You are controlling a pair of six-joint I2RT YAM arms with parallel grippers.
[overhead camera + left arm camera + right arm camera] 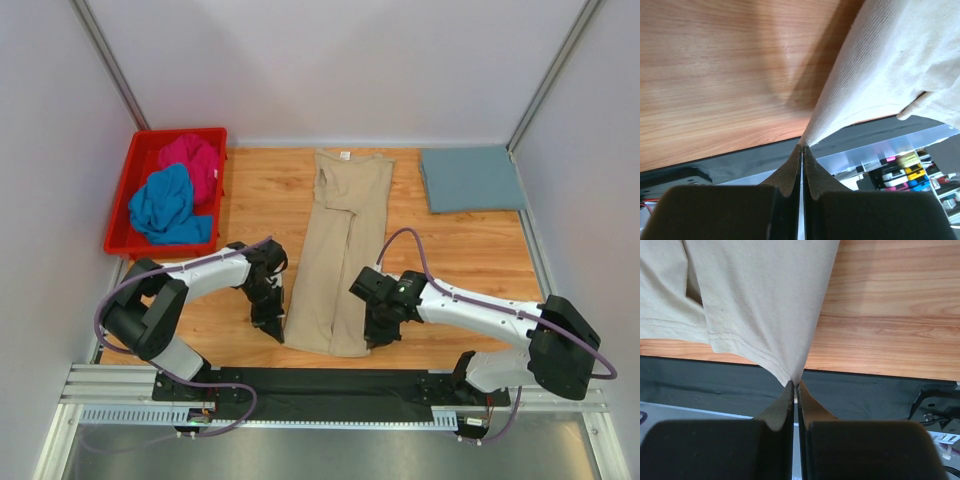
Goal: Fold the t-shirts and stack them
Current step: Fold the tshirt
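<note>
Grey-blue t-shirt (472,178) folded at 1 o'clock; magenta t-shirt (192,160), bright blue t-shirt (168,205) crumpled in red bin (118,215) at 10 o'clock. Beige t-shirt (340,250) at desk (450,260) centre, narrowed lengthwise; left pincer (802,147) and right pincer (795,385) each pinch a 6 o'clock hem corner, crosswise fold pending.

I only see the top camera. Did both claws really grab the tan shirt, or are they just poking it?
Observer: The left gripper really grabbed it. Its wrist view shows the jaws shut, with a corner of the beige t-shirt pinched at the very tips.
Operator: And the other claw?
Observer: The right gripper is shut on the other hem corner, also right at its tips.
Operator: Is the shirt one flat layer there?
Observer: No. The right wrist view shows two overlapping layers beside the pinch, each with a stitched hem.
</note>
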